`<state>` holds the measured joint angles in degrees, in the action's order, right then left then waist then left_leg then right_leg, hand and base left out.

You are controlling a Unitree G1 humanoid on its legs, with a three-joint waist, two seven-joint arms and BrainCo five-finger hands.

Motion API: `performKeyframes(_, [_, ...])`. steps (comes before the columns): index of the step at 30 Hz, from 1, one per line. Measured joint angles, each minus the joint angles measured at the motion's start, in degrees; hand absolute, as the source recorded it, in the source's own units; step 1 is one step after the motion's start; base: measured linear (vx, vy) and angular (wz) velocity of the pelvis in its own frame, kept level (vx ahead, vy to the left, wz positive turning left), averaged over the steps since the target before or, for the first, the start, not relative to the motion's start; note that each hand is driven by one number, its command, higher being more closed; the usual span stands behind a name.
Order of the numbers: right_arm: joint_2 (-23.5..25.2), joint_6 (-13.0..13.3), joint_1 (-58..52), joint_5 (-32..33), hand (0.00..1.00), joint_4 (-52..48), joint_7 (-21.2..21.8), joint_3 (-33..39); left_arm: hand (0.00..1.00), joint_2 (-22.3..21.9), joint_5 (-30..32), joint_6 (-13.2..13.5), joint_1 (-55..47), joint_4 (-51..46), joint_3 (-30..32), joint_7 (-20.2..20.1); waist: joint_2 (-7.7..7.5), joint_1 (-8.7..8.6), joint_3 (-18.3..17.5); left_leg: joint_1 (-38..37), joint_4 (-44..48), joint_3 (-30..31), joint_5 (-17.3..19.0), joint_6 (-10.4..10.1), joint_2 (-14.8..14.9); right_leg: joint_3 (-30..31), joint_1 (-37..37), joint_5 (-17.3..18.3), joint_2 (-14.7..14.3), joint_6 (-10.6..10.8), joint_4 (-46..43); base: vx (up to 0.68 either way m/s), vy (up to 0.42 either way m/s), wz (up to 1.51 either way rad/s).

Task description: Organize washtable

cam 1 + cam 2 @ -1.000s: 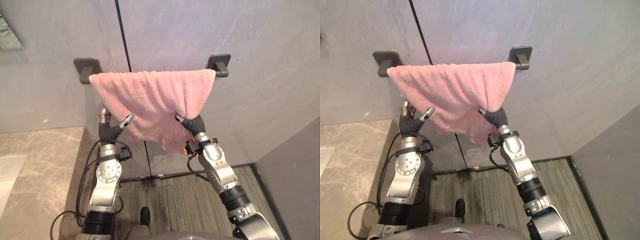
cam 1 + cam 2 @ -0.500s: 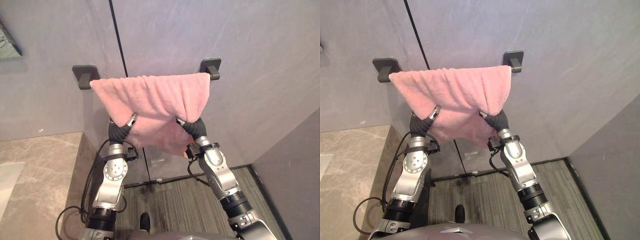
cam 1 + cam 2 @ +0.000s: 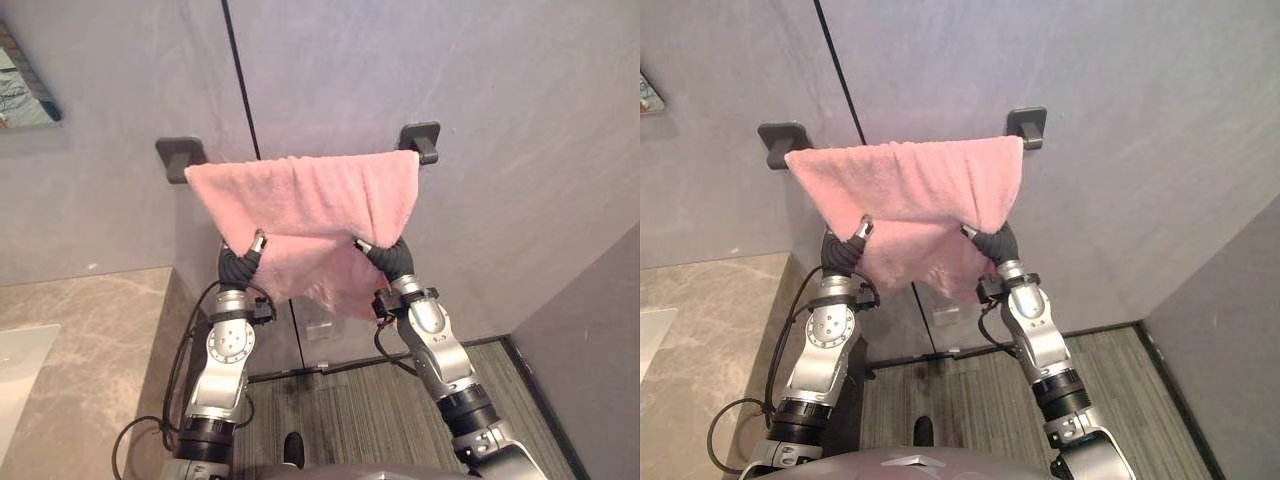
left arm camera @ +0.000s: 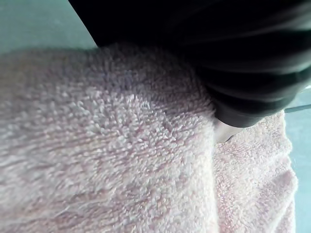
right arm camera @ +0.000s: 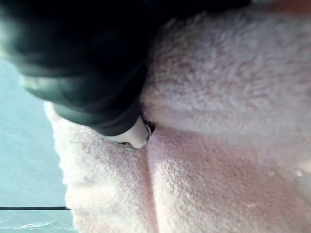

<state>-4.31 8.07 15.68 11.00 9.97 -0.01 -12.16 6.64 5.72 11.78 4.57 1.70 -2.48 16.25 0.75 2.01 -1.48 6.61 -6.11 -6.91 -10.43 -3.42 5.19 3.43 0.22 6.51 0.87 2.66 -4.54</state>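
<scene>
Left hand: The left hand (image 3: 240,264) is pushed up into the lower left of the towel (image 3: 310,200), with pink pile lapping over its dark cover. Whether it is open or closed on the cloth cannot be told.
Right hand: The right hand (image 3: 388,257) is tucked under the towel's lower right in the same way, cloth folding round its cover in the right wrist view. Its grip cannot be told either.
Towel: Pink and fluffy, it hangs spread along the wall, its top edge level. Its lower edge bunches at each hand and sags lowest beside the right hand.
Brackets: The left bracket (image 3: 180,156) and the right bracket (image 3: 420,141), both dark, stand at the towel's two top corners.
Wall: The wall (image 3: 500,120) is grey and smooth, with a thin dark seam (image 3: 240,80) running down behind the towel.
Counter: A beige marble counter (image 3: 90,330) lies below and to the left, apart from the towel.
Floor: A striped grey floor (image 3: 350,410) shows between the arms.
</scene>
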Motion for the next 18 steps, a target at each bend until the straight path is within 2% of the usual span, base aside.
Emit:
performKeyframes(2, [-0.01, 0.00, 0.66, -3.33, 1.00, 1.43, -0.02, 1.23, 1.00, 0.16, 0.31, 0.09, 0.31, 0.52, 0.01, -0.96, -0.03, 0.01, -0.02, 0.00, 0.00, 0.10, -0.02, 0.03, -0.04, -0.11, 0.08, -0.02, 0.02, 0.03, -0.01, 0.00, 0.004, 0.02])
performKeyframes(14, [0.49, -1.30, 2.76, -3.44, 1.00, 4.53, -0.60, 3.42, 1.00, -0.29, 0.31, -0.47, 2.57, 2.76, 0.26, -1.95, -0.15, -0.13, 0.08, 0.00, 0.00, 0.83, 0.15, -0.17, -0.11, -0.60, 0.40, 0.00, -0.01, 0.03, -0.01, 0.00, 0.000, 0.02])
performKeyframes(15, [0.65, -1.30, 2.90, -3.46, 0.00, 5.01, -0.79, 3.44, 1.00, -0.43, 0.31, -0.50, 2.56, 2.77, 0.34, -1.95, -0.20, -0.13, 0.11, 0.00, 0.00, 0.86, 0.15, -0.17, -0.12, -0.60, 0.41, 0.01, -0.01, 0.02, -0.01, 0.00, 0.000, 0.00])
performKeyframes(16, [0.95, -1.33, 3.15, -3.72, 0.00, 5.79, -1.39, 3.79, 1.00, -0.61, 0.30, -0.60, 2.57, 2.77, 0.53, -1.95, -0.20, -0.11, 0.12, 0.00, 0.00, 0.87, 0.15, -0.16, -0.13, -0.61, 0.42, 0.02, 0.00, 0.02, 0.00, 0.00, 0.000, 0.00])
performKeyframes(17, [0.98, -1.41, 3.18, -3.82, 0.00, 5.86, -1.73, 4.10, 0.00, -0.73, 0.30, -0.66, 2.57, 2.77, 0.66, -1.95, -0.19, -0.08, 0.12, 0.00, 0.00, 0.89, 0.16, -0.16, -0.14, -0.61, 0.44, 0.02, 0.01, 0.02, 0.00, 0.00, 0.000, 0.00])
performKeyframes(18, [1.06, -1.80, 3.19, -3.90, 0.00, 5.87, -2.08, 5.03, 0.00, -1.12, 0.30, -0.80, 2.56, 2.79, 0.90, -1.95, -0.21, -0.01, 0.14, 0.00, 0.00, 0.93, 0.16, -0.15, -0.17, -0.62, 0.47, 0.03, 0.04, 0.02, 0.00, 0.00, 0.000, 0.00])
